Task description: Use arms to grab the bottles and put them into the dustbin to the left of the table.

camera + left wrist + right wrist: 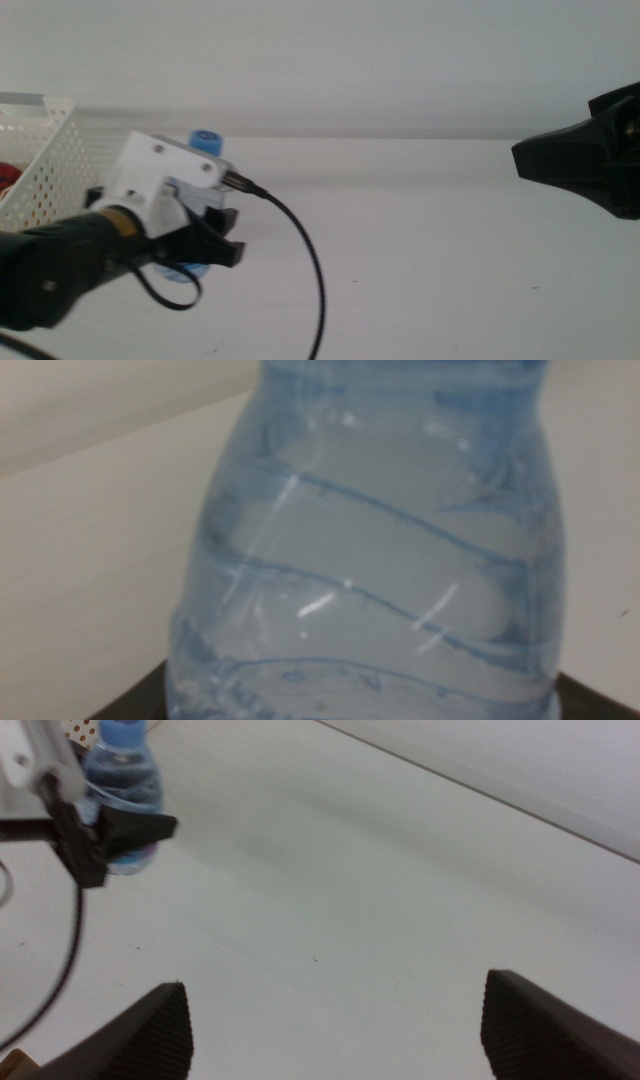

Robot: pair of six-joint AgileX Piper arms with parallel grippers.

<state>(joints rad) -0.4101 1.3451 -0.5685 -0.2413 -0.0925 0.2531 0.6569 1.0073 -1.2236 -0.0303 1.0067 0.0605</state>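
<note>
My left gripper [205, 245] has its fingers clamped around the water bottle [205, 150] at nine o'clock above the surface [420, 250], just beside the basket [45, 150]. Right gripper [335, 1020] waits at three o'clock, fingers wide.

The water bottle [204, 150] is held above the table [420, 250], just right of the dustbin [45, 160], between the left gripper's [200, 245] jaws.

Clear bluish water bottle [199, 205] with blue cap [205, 139]; white hole-dotted dustbin [45, 160]; black pincer [205, 245].
</note>
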